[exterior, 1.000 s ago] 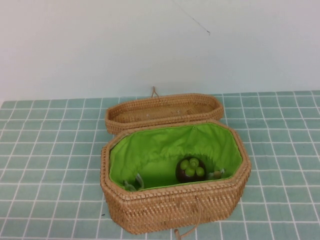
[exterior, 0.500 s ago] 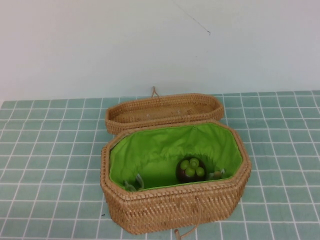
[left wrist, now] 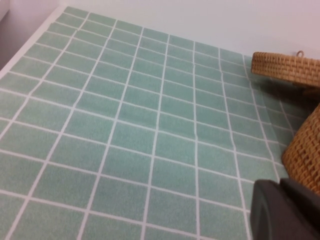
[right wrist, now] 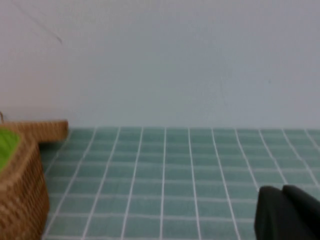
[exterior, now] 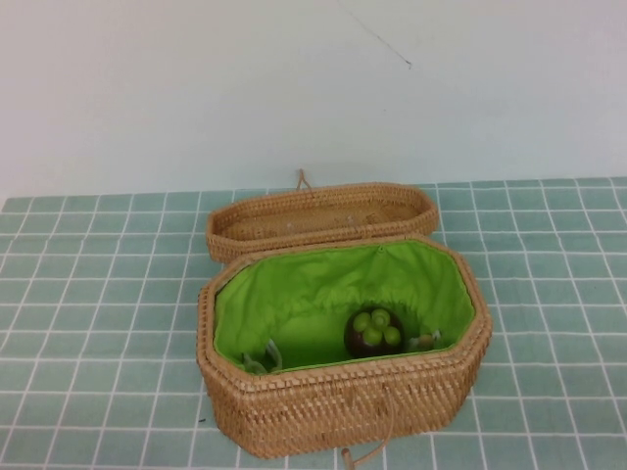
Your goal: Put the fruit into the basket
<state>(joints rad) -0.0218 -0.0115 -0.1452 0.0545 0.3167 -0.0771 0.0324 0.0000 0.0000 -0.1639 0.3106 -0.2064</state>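
Note:
The dark purple-brown fruit (exterior: 373,331) with light green lobes lies inside the wicker basket (exterior: 333,411), on its green lining toward the right end. The basket's woven lid (exterior: 321,217) lies open behind it. Neither arm shows in the high view. My left gripper (left wrist: 284,189) is shut and empty, high over the tiles beside the basket's wall (left wrist: 306,152). My right gripper (right wrist: 284,192) is shut and empty, out over the tiles to the right of the basket (right wrist: 20,192).
The basket stands on a green tiled cloth (exterior: 98,323) with a white wall behind. A cord loop (exterior: 367,455) hangs at the basket's front. The lid also shows in the left wrist view (left wrist: 285,67).

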